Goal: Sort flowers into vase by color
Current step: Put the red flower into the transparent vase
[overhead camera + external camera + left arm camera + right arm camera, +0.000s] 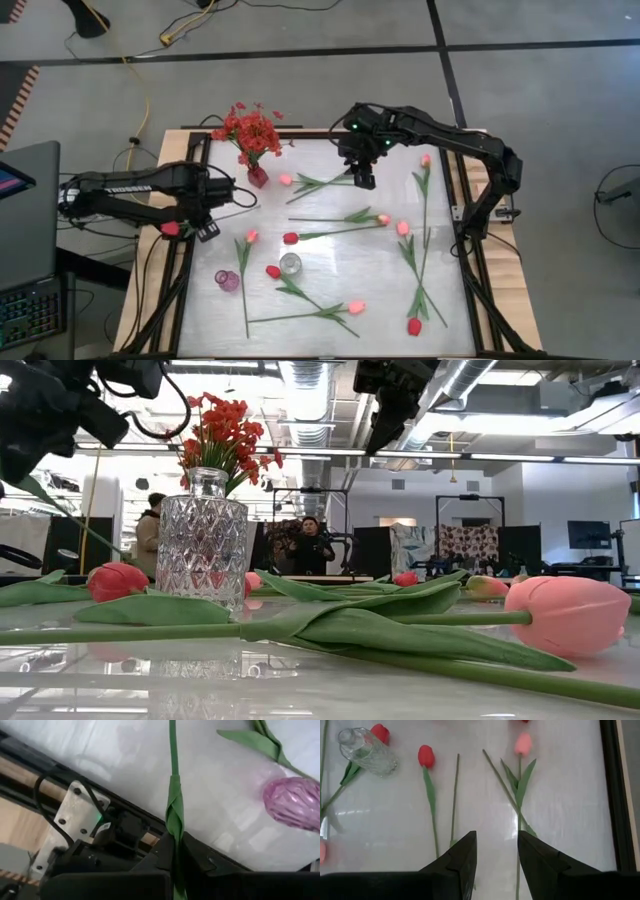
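My left gripper (205, 230) is at the table's left edge, shut on a thin green stem (173, 780). A red bud (170, 228) shows just behind the fingers. My right gripper (363, 180) hangs open, high above the far middle of the table, over the stem of a pink tulip (318, 182). Below it lie a red tulip (426, 756) and a pink tulip (522, 743). More red and pink tulips lie flat across the table. A bushy red spray (250, 128) stands in a red vase (257, 176). A pink vase (228, 280) stands near the left edge and a clear vase (290, 263) nearer the middle. My left gripper pinches the green stem between its two fingers, just below a leaf wrapped around the stem (175, 815). The fingers (200, 862) lie across the stem. The stem runs on ahead of them, over the table, and slants downward (60, 510) in the low view.
A dark frame (190, 270) runs around the white table top. The cut-glass clear vase (200, 540) stands close in the low view, with a pink tulip (570, 615) lying in front. People stand in the room behind. A laptop (25, 250) sits left of the table.
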Available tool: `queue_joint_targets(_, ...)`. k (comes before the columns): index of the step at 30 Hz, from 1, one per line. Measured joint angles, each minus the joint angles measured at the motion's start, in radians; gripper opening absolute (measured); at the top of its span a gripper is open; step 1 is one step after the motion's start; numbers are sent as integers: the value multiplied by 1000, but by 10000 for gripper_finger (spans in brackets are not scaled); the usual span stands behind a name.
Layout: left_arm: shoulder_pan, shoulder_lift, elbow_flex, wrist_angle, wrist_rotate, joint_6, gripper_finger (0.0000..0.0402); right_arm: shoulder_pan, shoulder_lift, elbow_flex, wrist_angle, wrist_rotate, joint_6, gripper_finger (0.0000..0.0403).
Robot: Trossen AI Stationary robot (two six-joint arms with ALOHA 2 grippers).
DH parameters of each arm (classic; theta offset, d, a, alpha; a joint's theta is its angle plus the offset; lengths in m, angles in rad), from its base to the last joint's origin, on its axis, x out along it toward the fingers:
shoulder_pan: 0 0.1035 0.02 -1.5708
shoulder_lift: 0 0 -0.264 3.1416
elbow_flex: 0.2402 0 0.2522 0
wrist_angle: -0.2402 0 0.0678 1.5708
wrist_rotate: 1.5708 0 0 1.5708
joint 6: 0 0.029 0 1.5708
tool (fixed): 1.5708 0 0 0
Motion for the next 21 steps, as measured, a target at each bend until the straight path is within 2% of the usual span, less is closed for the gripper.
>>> queue_joint_targets(7,-24,0,0,173,-15,121,2,20,-10,0,-44,18,20,168)
queue_joint_targets(11,-27,0,5,305,27,208,2,42,-35,0,-94,56,26,168)
queue_joint_targets(21,-43,28,201,560,-18,288,2,132,-170,0,-102,74,94,150)
